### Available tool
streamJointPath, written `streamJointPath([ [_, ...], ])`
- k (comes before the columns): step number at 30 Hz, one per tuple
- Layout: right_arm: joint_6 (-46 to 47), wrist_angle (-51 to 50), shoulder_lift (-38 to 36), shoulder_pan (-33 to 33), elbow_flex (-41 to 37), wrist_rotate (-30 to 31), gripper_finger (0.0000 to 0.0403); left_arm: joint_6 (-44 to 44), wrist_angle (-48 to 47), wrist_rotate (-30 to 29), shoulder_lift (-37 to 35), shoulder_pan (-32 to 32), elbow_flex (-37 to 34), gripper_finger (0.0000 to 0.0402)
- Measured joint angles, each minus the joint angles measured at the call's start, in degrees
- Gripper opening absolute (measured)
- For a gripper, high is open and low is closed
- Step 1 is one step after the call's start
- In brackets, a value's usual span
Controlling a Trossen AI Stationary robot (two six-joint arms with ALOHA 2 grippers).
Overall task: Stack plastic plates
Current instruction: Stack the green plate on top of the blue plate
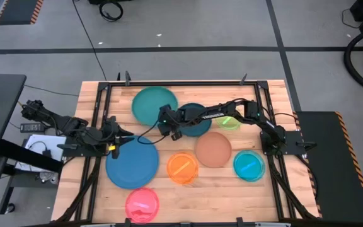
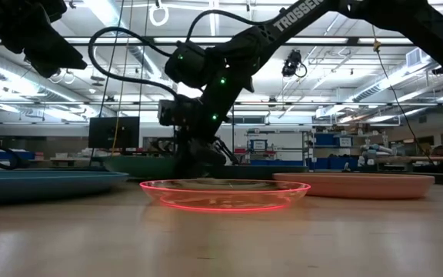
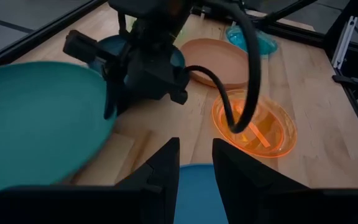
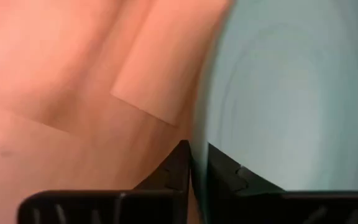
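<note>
My right gripper (image 1: pixel 171 129) reaches in from the table's right and is shut on the large teal plate (image 1: pixel 154 105), beside the dark teal plate (image 1: pixel 197 120). My left gripper (image 3: pixel 196 155) is open, its fingers above the far-left edge of the large blue plate (image 1: pixel 131 162), and it touches nothing that shows. The tan plate (image 1: pixel 213 149), orange plate (image 1: pixel 182 168), cyan plate (image 1: pixel 249 165) and pink plate (image 1: pixel 142 205) lie flat on the table. The green plate (image 1: pixel 229 122) lies partly under the right arm. My right gripper pinches the large teal plate's rim (image 4: pixel 211 124) between its two fingers (image 4: pixel 173 171), on the side facing the dark teal plate. The fingers come slanting down from the table's right. Whether the plate is lifted off the wood, I cannot tell.
The plates are spread over the wooden table inside a black frame (image 1: pixel 266 120). In the low view the pink plate (image 2: pixel 225 194) is nearest, with the tan plate (image 2: pixel 356 185) to the right and the blue plate (image 2: pixel 44 183) to the left. A black cable (image 3: pixel 244 81) hangs over the far edge of the blue plate.
</note>
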Motion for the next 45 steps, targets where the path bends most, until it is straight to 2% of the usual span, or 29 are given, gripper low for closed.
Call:
streamJointPath([
  [4, -1.17, -0.48, -0.27, 1.19, 1.49, 0.65, 0.0024, 0.71, 1.66, -0.12, -0.02, 0.01, 0.00, 0.0103],
  [9, -2.75, -1.73, -0.27, 2.96, 4.03, 0.81, 0.0029, 4.61, 7.59, -0.15, -0.02, 0.01, 0.00, 0.0103],
  [17, -2.52, -9.79, -0.33, 6.81, 10.72, 1.87, 0.0031, 6.65, 11.15, -0.14, 0.23, -0.05, 0.00, 0.0103],
  [22, -1.84, -18.89, -0.33, 8.46, 14.79, 3.19, 0.0031, 9.48, 10.73, -0.09, 4.01, -0.06, 0.00, 0.0105],
  [25, 1.31, -23.23, -0.33, 8.60, 17.05, 2.55, 0.0031, 9.49, 8.65, -0.08, 6.96, 0.38, 0.00, 0.0115],
  [29, 4.19, -27.20, -0.33, 8.55, 18.24, 1.96, 0.0031, 9.12, 5.84, -0.82, 10.48, 1.52, 0.73, 0.0151],
  [36, 8.48, -32.36, -1.36, 9.27, 18.21, 1.64, 0.0031, 9.11, -7.45, -1.17, 20.63, 2.38, 10.39, 0.0213],
  [45, 11.65, -32.81, -4.84, 11.57, 18.28, -1.72, 0.0031, 11.39, -20.33, -0.96, 37.23, 0.64, 20.43, 0.0219],
])
